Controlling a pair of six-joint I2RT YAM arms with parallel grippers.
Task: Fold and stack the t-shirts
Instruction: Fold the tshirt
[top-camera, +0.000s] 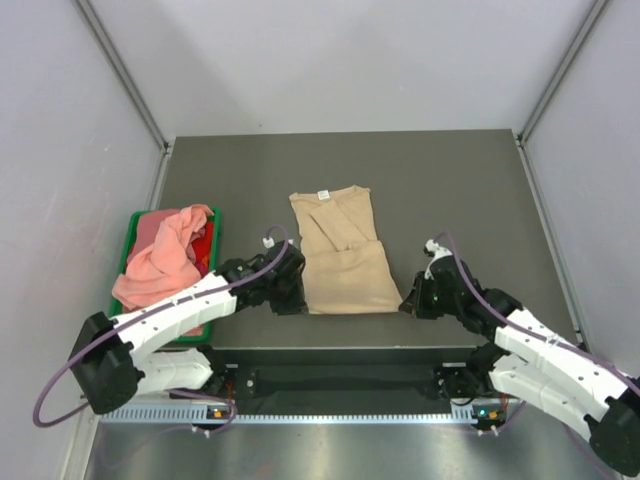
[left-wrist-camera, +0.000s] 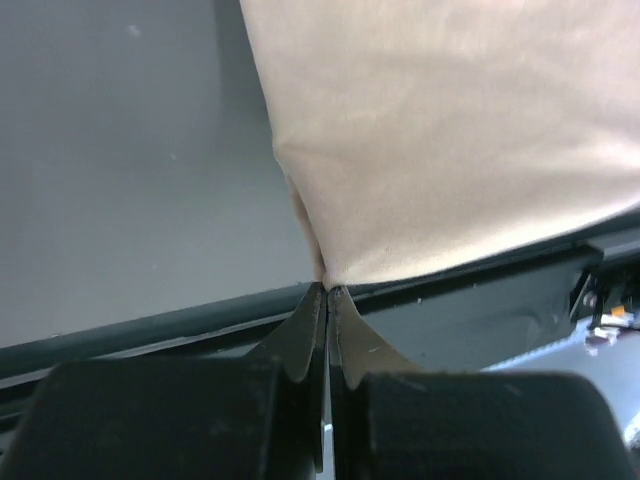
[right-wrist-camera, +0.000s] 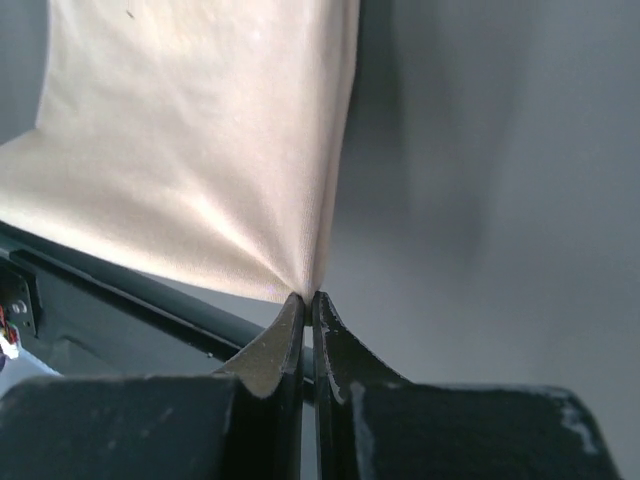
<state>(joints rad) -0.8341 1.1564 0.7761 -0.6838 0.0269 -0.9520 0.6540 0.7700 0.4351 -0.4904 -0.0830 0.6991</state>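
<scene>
A tan t-shirt (top-camera: 342, 256) is in the middle of the table, its near end lifted, sides folded in, its white neck label (top-camera: 323, 194) at the far end. My left gripper (top-camera: 298, 304) pinches the shirt's near left hem corner (left-wrist-camera: 327, 272), jaws shut on the cloth. At the near right hem corner (right-wrist-camera: 308, 285) my right gripper (top-camera: 408, 302) is shut on the fabric the same way. Salmon-pink t-shirts (top-camera: 162, 258) lie heaped in the bin at the left.
A green plastic bin (top-camera: 214, 262) stands at the table's left side, beside my left arm. The table's near edge (top-camera: 350, 348) runs just below both grippers. Grey walls close in the left, right and back.
</scene>
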